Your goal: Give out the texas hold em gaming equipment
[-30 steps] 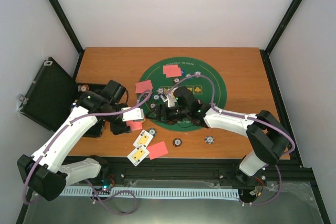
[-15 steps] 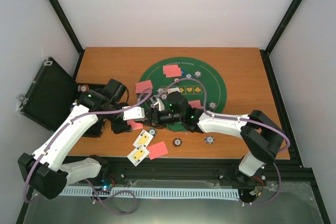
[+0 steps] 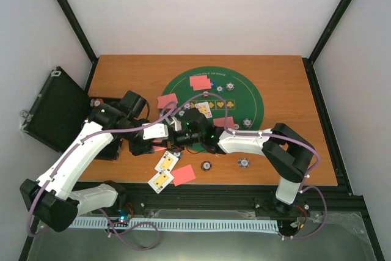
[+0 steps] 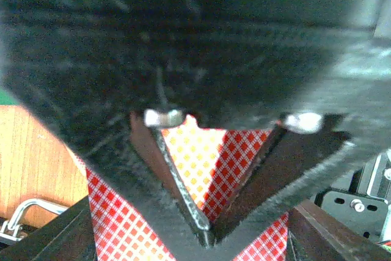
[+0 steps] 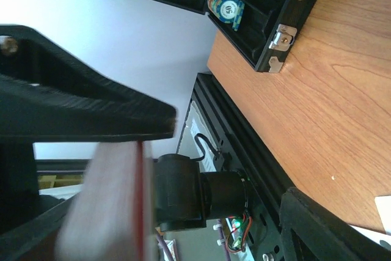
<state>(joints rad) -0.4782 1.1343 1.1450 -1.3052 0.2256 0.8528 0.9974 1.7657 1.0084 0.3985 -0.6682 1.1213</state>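
Passing a card across looks to be the step in hand. The stack of red-backed, checked playing cards [image 4: 241, 163] sits pinched in the left gripper [image 4: 208, 227], which is clamped tight on it just off the near-left edge of the round green felt mat [image 3: 247, 99]. The right gripper [image 3: 176, 139] stands wide, with a blurred card edge [image 5: 116, 200] between its jaws, not yet gripped as far as I can tell. I'd close squarely on one card only, then draw it off flat. Lying loose I count four face-down red cards [image 3: 199, 81], three face-up cards [image 3: 166, 162] and at least six striped round chips [image 3: 244, 162] in clear view.
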